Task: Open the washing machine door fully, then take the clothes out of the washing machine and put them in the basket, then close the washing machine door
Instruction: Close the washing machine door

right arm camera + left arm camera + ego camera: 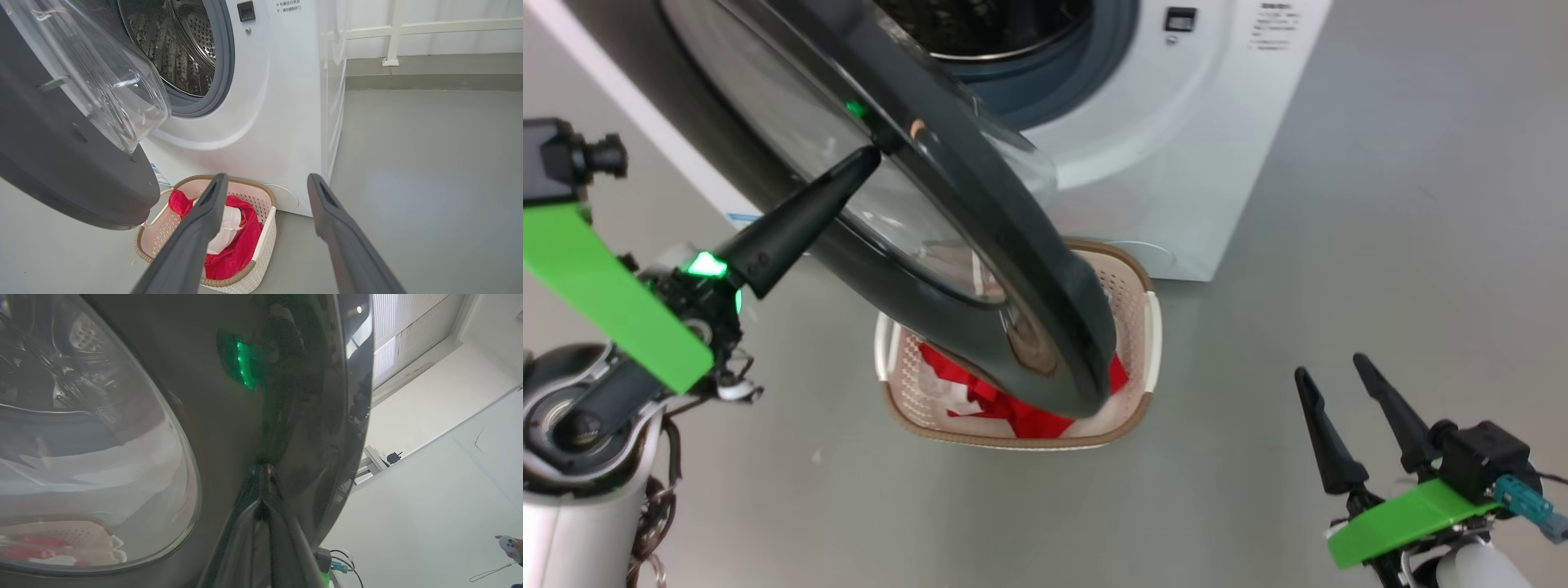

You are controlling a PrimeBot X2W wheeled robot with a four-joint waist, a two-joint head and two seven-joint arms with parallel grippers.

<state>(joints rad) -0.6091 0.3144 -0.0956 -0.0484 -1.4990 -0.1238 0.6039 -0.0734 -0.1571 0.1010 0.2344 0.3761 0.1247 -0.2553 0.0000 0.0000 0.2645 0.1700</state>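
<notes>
Grey floor [429,163] runs to a white railing [433,26]. Overhead sits a pale slatted ceiling panel [408,330].

1. It is looking like a bare test room: the washing machine [282,122] is standing free on a plain grey floor [429,171].
2. Blank white walls [429,498] and a white rail [393,32] are bordering it.

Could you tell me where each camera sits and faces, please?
Head view: on the head, looking down at the washing machine door and basket; left hand shut, right hand open.
Left wrist view: close against the door's black rim; own shut fingers.
Right wrist view: low, facing the open washing machine; own open fingers.
Head and right wrist share the basket holding clothes.
</notes>
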